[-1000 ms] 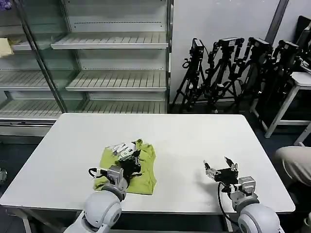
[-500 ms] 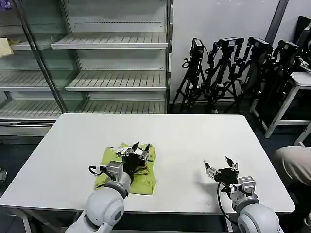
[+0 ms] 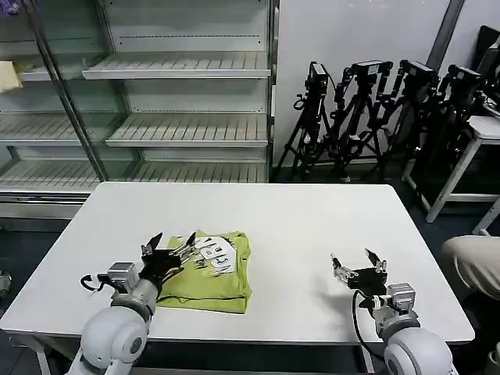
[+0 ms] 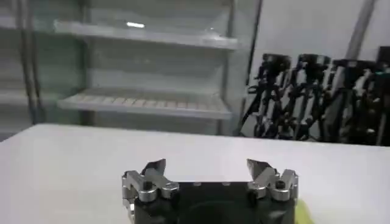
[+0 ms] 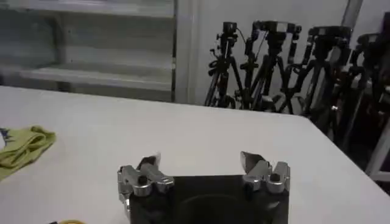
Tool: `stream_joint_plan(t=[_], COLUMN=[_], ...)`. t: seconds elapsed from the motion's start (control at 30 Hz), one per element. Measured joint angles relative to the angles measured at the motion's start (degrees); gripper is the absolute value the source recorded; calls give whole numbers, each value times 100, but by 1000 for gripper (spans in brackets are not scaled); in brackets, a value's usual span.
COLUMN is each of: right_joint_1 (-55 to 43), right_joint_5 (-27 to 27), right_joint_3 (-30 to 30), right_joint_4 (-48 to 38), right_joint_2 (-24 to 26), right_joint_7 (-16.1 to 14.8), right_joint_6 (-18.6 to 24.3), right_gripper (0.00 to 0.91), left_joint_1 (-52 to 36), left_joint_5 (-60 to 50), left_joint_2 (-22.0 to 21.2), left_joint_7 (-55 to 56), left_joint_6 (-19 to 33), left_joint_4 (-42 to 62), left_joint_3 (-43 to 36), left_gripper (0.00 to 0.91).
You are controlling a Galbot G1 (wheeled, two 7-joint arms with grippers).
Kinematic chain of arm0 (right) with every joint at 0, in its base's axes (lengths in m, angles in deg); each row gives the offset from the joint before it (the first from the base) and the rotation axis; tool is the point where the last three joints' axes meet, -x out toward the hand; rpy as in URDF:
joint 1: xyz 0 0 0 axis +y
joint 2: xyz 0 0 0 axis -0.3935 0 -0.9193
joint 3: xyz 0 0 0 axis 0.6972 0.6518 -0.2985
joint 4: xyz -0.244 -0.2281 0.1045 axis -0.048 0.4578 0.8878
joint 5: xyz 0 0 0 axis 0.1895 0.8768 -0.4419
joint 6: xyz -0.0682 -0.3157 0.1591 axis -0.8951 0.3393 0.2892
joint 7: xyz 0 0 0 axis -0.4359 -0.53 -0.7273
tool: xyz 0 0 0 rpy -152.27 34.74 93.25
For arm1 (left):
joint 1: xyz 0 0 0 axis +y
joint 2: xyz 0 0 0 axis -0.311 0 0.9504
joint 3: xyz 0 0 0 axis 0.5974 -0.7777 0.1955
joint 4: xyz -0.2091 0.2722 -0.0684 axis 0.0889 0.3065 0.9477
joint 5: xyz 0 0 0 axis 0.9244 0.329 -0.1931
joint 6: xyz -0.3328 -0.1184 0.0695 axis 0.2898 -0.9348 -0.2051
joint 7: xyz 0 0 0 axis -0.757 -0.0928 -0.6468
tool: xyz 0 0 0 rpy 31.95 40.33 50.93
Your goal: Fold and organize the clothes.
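My left gripper (image 3: 169, 248) hangs with its jaws spread and empty just beside the left edge of the one lime T-shirt (image 3: 209, 271), which lies folded with its white print up on the white table (image 3: 297, 226). My right gripper (image 3: 358, 263), also spread and empty, hovers well apart to the shirt's right. I count two grippers and one shirt.

Lab or studio: bare metal shelving (image 3: 187, 66), camera tripods (image 3: 375, 117) along wall.
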Motion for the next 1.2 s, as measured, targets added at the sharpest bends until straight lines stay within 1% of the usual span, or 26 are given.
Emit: stream_joint_plan(t=[0.23, 0.47, 0.7, 1.2], right_joint_1=[218, 321, 370, 447], right_joint_5=[57, 61, 57, 27], right_joint_3=[-185, -255, -290, -340], right_joint_4=[98, 105, 63, 36], right_joint_2=[-13, 23, 77, 165], right_joint_7=[-38, -55, -77, -91], right_joint_6=[102, 167, 236, 309], right_gripper=[907, 907, 907, 907], left_joint_1=[174, 305, 312, 321], left_joint_5=[-62, -223, -101, 519], left_joint_2=[-156, -298, -408, -484], left_joint_7=[-247, -512, -604, -773], left_joint_6=[82, 355, 514, 474], left_joint_4=[400, 739, 924, 1157], left_joint_3=[237, 333, 457, 555], left_gripper=[907, 907, 907, 907])
